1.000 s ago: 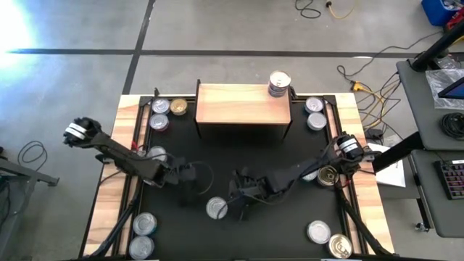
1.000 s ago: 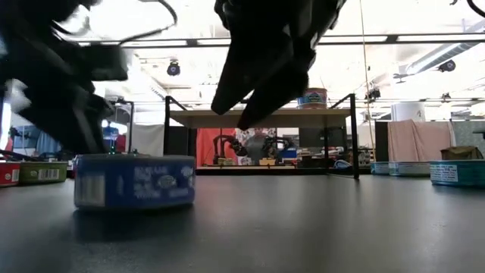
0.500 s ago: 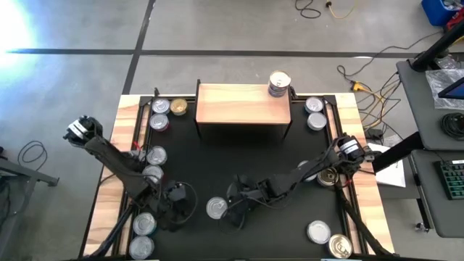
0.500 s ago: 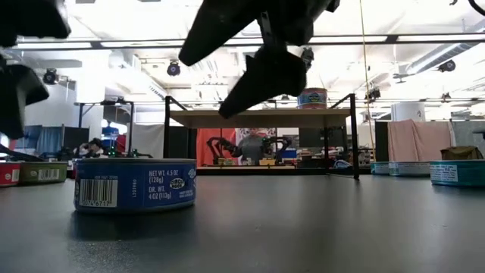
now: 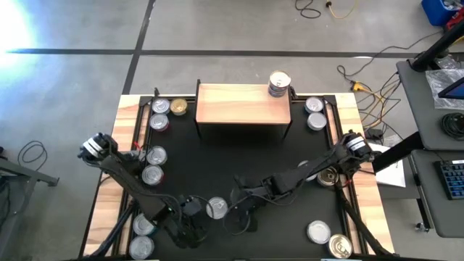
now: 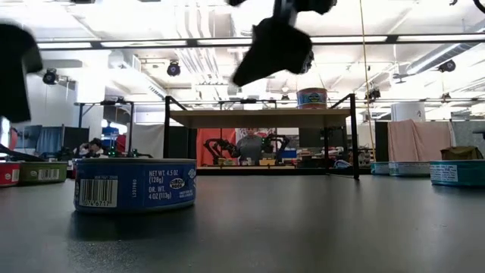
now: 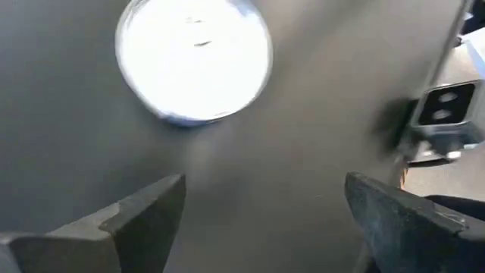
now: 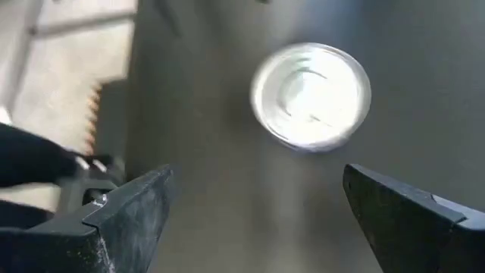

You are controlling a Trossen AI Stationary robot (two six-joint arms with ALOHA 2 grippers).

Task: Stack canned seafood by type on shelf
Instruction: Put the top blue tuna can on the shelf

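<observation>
Your left hand (image 5: pixel 190 226) hangs near the desk's (image 5: pixel 217 167) front edge, fingers spread, holding nothing. Just beside it, a blue-labelled tin (image 5: pixel 216 208) sits flat on the black mat. On the tin's other side, your right hand (image 5: pixel 243 212) hovers, also spread and empty. Farther back, the shelf (image 5: pixel 243 104) carries one stack of tins (image 5: pixel 279 83) at its right end.

Bare mat (image 5: pixel 217 163) is lying open before the shelf (image 5: pixel 243 104); one tin (image 5: pixel 216 209) is sitting between both grippers nearby.
</observation>
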